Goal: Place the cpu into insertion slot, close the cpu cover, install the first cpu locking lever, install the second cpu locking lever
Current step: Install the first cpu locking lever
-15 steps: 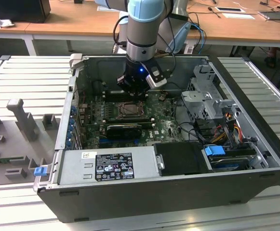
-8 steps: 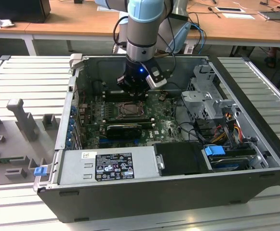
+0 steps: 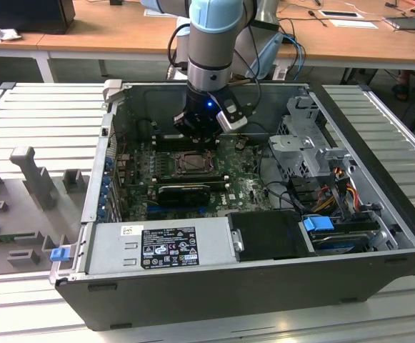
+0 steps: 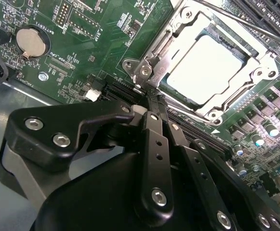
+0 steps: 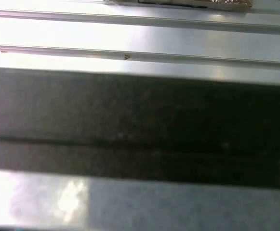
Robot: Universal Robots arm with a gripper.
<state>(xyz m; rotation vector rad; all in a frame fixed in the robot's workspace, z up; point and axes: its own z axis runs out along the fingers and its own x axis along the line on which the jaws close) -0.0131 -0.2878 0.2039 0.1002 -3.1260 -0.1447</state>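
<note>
**Two steps look done; I judge the levers are now in hand**

Nearest me in the second wrist view, the tool (image 4: 152, 103) fills the lower half of the frame, its black fingers (image 4: 155, 144) drawn together to a narrow tip with nothing between them. That tip sits right at the lower-left corner of the cpu cover (image 4: 178, 36), touching or just beside the hinge bracket; I cannot tell which.

Just past it, the cpu (image 4: 205, 65) lies flat in the insertion slot (image 4: 236, 91), its pale face showing through the cover's square opening. The cover appears to be down over it. A thin metal rod, probably a locking lever (image 4: 241, 21), crosses the upper right of the frame, above the cover rather than tucked under a catch. My judgement: placing and closing are finished, and lever work is the present step. It calls for a fine, controlled push, as the tip has little room among the green motherboard (image 4: 82, 48) parts.

In the exterior view, the arm (image 3: 214, 43) reaches down into the open computer case (image 3: 250, 286) at centre frame. The case rests on a ribbed metal surface (image 3: 43, 121), with a wooden desk (image 3: 107, 32) across the top of the frame.
</note>
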